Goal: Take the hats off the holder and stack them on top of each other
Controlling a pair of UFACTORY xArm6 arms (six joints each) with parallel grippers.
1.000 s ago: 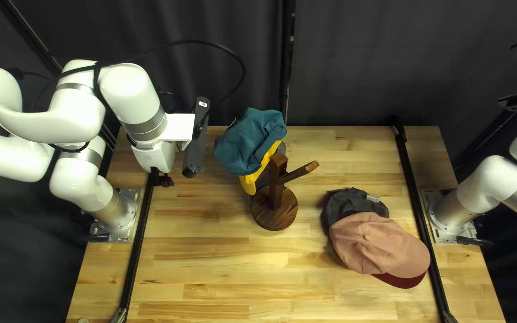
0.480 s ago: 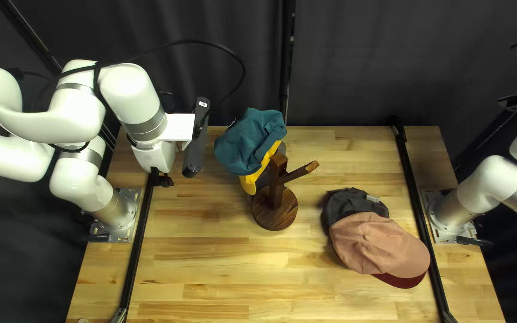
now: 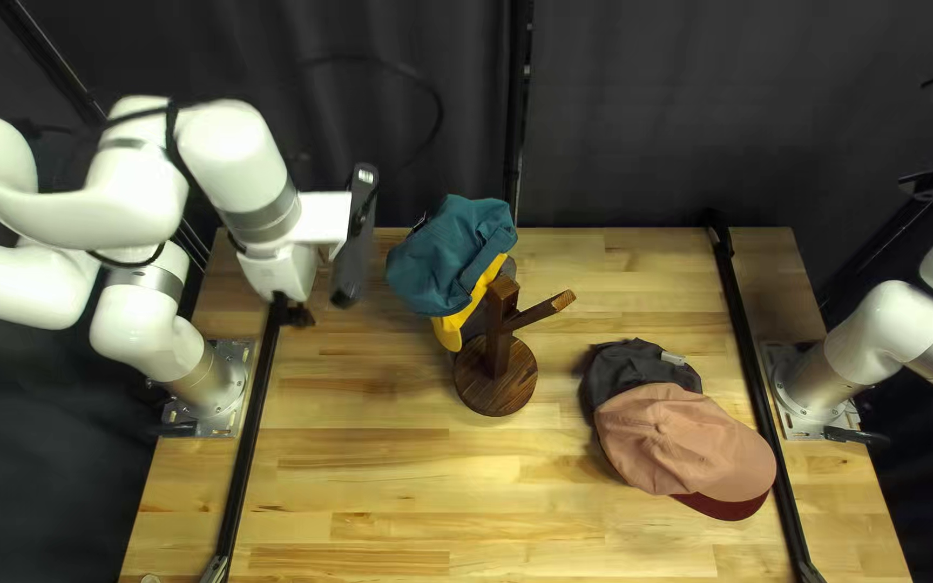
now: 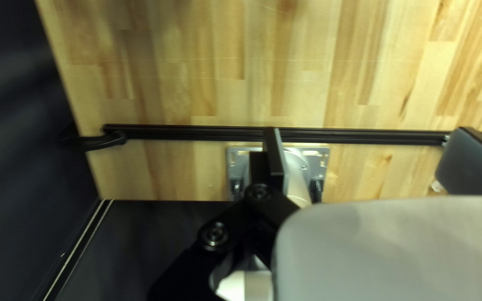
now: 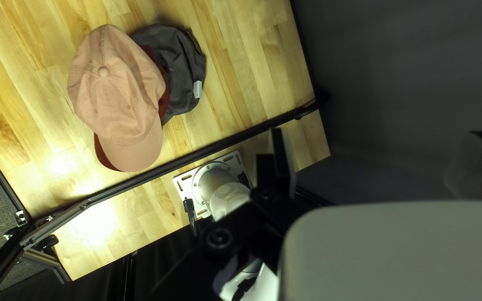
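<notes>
A teal hat [image 3: 446, 255] hangs on the dark wooden holder [image 3: 499, 356] over a yellow hat [image 3: 466, 312]; one bare peg points right. On the table to the right, a pink cap [image 3: 677, 441] [image 5: 115, 96] lies on a dark red hat [image 3: 717, 508] [image 5: 163, 100] and a grey hat [image 3: 632, 368] [image 5: 178, 67]. My left gripper [image 3: 325, 295] [image 4: 370, 161] hangs open and empty to the left of the holder, over the table's far left corner. In its wrist view my right gripper [image 5: 379, 165] is open and empty, high beyond the table's right edge.
Black rails run along the table at the left [image 3: 248, 421] [image 4: 224, 133] and at the right [image 3: 746, 324] [image 5: 207, 152]. The arm bases sit outside them on metal plates [image 3: 207, 389] [image 3: 811, 389]. A dark curtain hangs behind the far edge.
My left arm has risen a little, lifting its gripper with it. The hats, the holder and the right arm have not moved.
</notes>
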